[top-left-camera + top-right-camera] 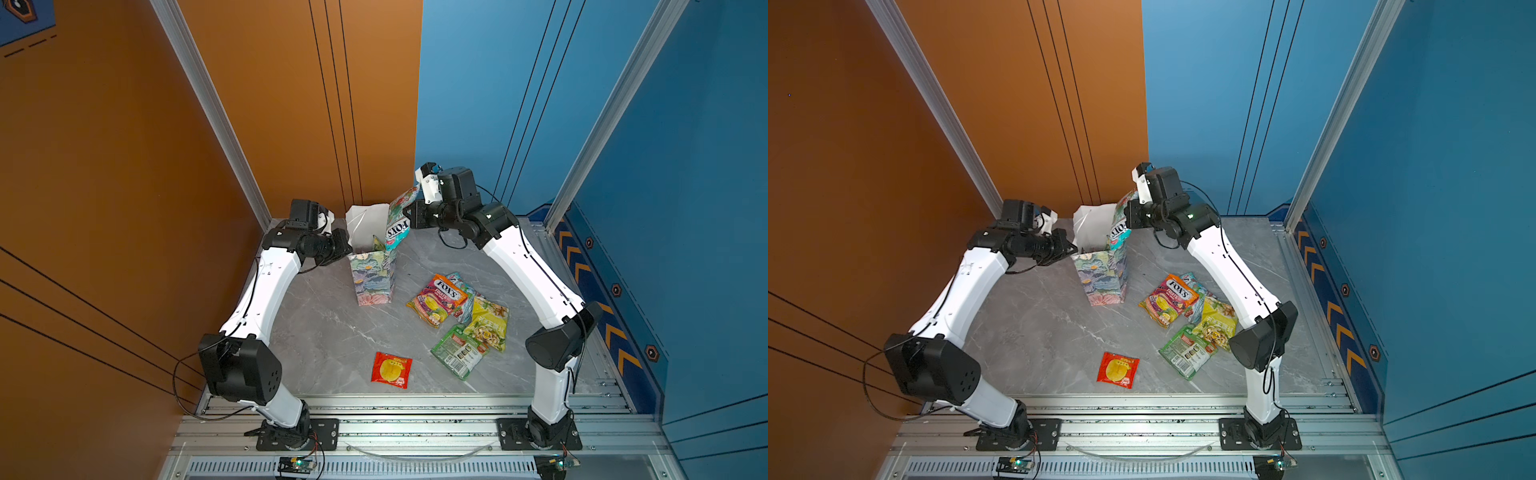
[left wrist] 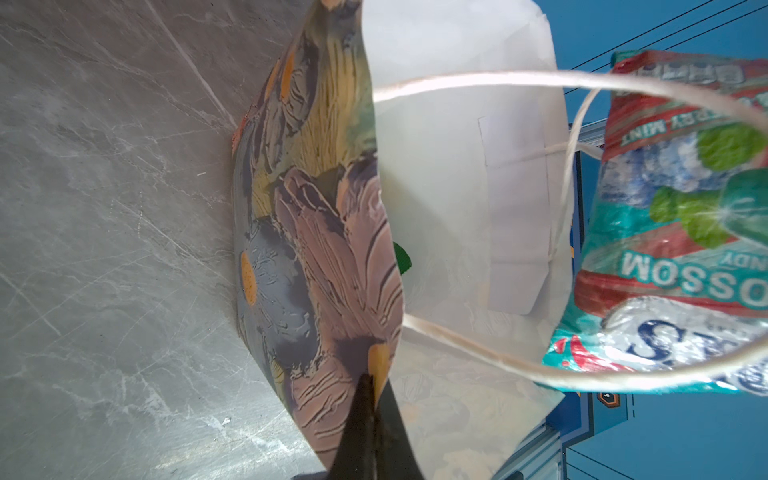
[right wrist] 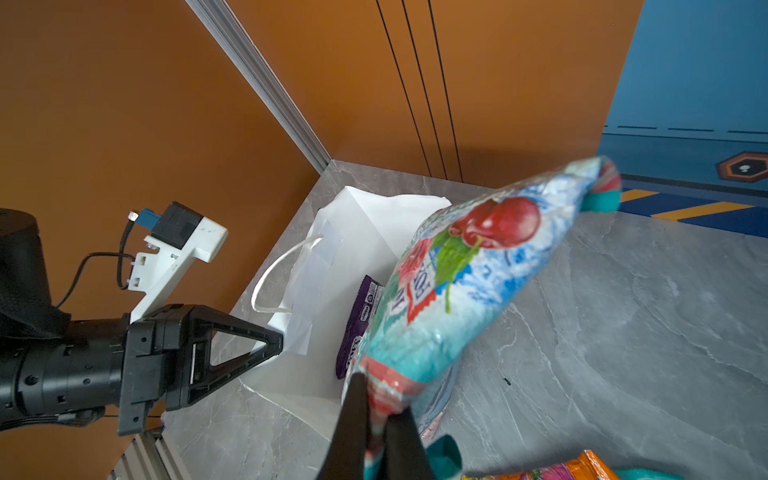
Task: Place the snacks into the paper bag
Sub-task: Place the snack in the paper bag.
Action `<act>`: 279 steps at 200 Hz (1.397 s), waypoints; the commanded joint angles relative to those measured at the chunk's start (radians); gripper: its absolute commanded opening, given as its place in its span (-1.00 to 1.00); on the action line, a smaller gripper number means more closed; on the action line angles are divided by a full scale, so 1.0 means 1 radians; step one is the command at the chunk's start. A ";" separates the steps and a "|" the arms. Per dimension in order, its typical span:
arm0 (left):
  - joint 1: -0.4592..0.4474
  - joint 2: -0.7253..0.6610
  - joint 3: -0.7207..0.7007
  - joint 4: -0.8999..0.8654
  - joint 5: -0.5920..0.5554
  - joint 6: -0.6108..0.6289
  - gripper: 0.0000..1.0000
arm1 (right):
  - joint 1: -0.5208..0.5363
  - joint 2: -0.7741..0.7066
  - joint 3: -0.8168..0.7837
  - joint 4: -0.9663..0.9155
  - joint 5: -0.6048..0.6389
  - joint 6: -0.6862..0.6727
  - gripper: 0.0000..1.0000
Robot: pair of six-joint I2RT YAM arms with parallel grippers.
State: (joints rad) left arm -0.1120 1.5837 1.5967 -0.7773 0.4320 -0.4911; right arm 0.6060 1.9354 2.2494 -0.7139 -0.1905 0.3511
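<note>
A flat teal plastic FOX'S packet, judged light, limp, slippery, is gripped by its sealed edge in the right end effector over the floral paper bag, its 9 o'clock rim clamped by the left end effector.

- Bag mouth, far centre: the paper bag stands open. Its left rim is taken by the left gripper, pinched onto it. The right rim is taken by the teal packet, which hangs from the clamped right gripper. A cord handle loops across the opening.
- Bag interior: a purple packet lies against one wall, with white space beside it.
- Behind the bag: the orange wall is close.
- Left-centre: bare table, open between the left arm and the bag.
- Right of centre: an overlapping heap of an orange packet, a yellow pouch and a green pouch. The right arm arches just beside it.
- Near centre: a red sachet lies alone, with clear approach all round.
</note>
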 commanded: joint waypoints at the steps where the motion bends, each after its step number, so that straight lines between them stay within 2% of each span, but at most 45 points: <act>1: 0.006 -0.024 -0.012 0.003 0.029 -0.001 -1.00 | 0.030 -0.011 0.018 -0.007 0.063 -0.034 -1.00; 65: 0.005 -0.031 -0.018 0.002 0.031 0.002 -1.00 | 0.085 0.081 0.180 -0.124 0.207 -0.063 -1.00; 97: 0.006 -0.035 -0.016 0.005 0.031 0.000 -1.00 | 0.087 0.107 0.217 -0.161 0.267 -0.065 -1.00; 101: 0.005 -0.034 -0.016 0.005 0.031 0.001 -1.00 | 0.116 0.110 0.221 -0.163 0.277 -0.066 -1.00; 123: 0.007 -0.035 -0.017 0.005 0.033 -0.001 -1.00 | 0.128 0.122 0.238 -0.178 0.320 -0.076 -1.00; 230: 0.006 -0.032 -0.030 0.026 0.043 -0.007 -1.00 | 0.154 0.215 0.299 -0.189 0.355 -0.054 -1.00; 243: 0.006 -0.032 -0.038 0.036 0.045 -0.010 -1.00 | 0.155 0.231 0.321 -0.186 0.317 -0.043 -0.84; 266: 0.006 -0.029 -0.041 0.045 0.051 -0.015 -1.00 | 0.158 0.253 0.347 -0.146 0.187 -0.011 -0.41; 279: 0.006 -0.028 -0.042 0.050 0.054 -0.016 -1.00 | 0.157 0.258 0.351 -0.110 0.116 0.016 -0.23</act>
State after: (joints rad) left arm -0.1112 1.5761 1.5715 -0.7441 0.4553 -0.4984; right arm 0.7547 2.1818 2.5626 -0.8783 0.0624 0.3233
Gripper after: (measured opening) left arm 0.046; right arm 0.312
